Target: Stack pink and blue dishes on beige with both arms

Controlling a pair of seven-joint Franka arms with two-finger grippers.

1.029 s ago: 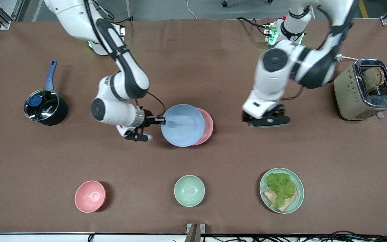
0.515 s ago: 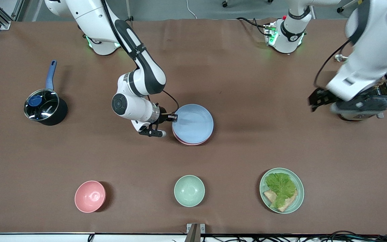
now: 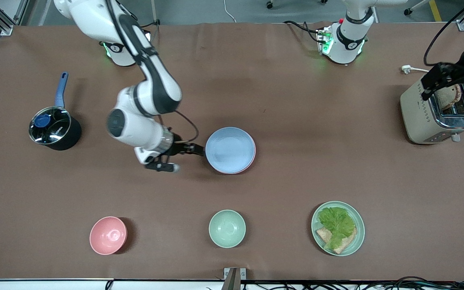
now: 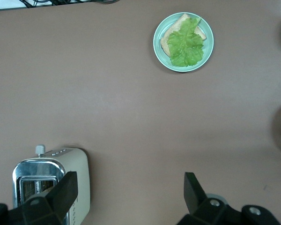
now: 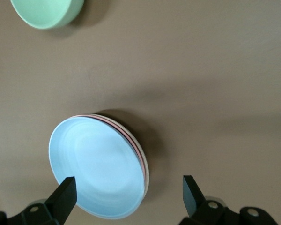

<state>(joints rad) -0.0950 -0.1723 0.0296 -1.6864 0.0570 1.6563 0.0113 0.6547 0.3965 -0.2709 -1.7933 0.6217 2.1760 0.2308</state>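
The blue plate (image 3: 230,150) lies on top of the stack near the middle of the table, flat, open side up, its light blue matte face bare. Beneath it I see the pink plate (image 5: 139,151) only as a thin pale pink rim edge, nested concentrically under the blue one. Below that, in my right wrist view, a pale cream edge shows: the beige plate (image 5: 147,174), resting on the table at the bottom of the stack.
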